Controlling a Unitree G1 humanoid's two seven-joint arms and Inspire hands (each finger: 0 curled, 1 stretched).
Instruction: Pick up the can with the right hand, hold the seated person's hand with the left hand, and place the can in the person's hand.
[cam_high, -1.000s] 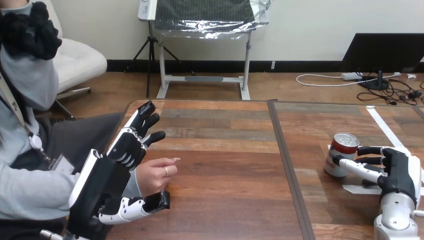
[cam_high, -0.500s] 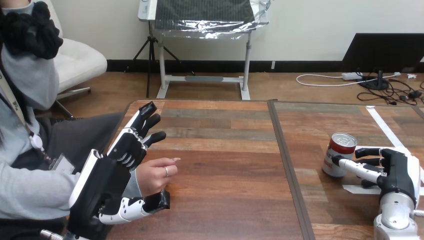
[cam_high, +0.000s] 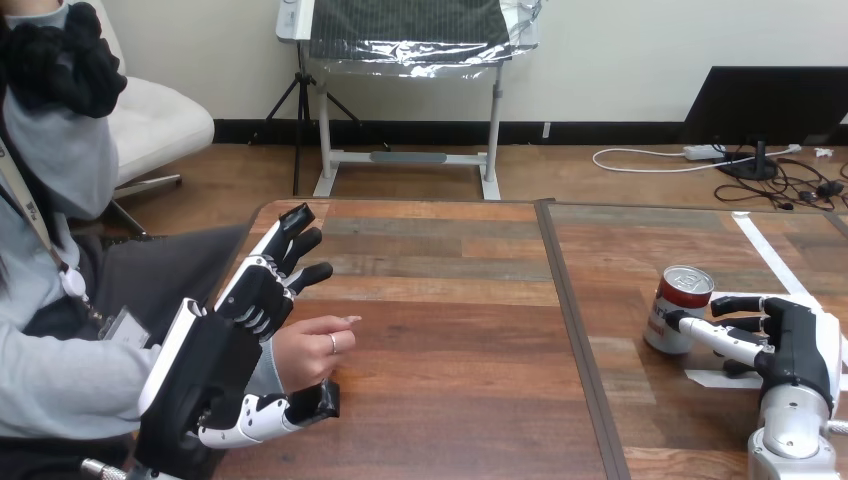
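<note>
Head view: one wooden surface (cam_high: 450, 400) with a dark seam (cam_high: 572, 320) down it. The two work areas lie well apart on either side.
Can (cam_high: 682, 300): upright on the right half of the surface, among white tape marks (cam_high: 715, 378), not lifted.
Right hand (cam_high: 795, 350): low on the surface, just beside the can. The thumb (cam_high: 712, 335) lies against the can's near lower side. The fingers (cam_high: 738, 301) are partly closed, pointing at the can but not wrapped round it, so the hand holds nothing.
Left hand (cam_high: 205, 365): at the surface's left edge. The fingers (cam_high: 285, 250) are straight and spread, reaching past the person's hand, with the thumb (cam_high: 270, 415) on the near side. It is not closed.
Person's hand (cam_high: 312, 350): loosely curled, lying between the left hand's fingers and thumb. Contact cannot be confirmed.
Stage, as judged: the grasp on the can is being set up, the hand-hold is not made, and the handover has not begun.
Risk, can tipped: the thumb bears low on one side with nothing behind the can, so a further push could slide or topple it.
Risk, can dropped: a closure on the fingertips alone would give a shallow hold on a smooth round wall, which may slip on lifting.
Risk, poor hand-hold: if the left hand closes while set off to one side, it may pinch the person's hand or miss it.
Risk, failed delivery: the person's hand is curled with no open palm showing, so a can released there could roll off.
</note>
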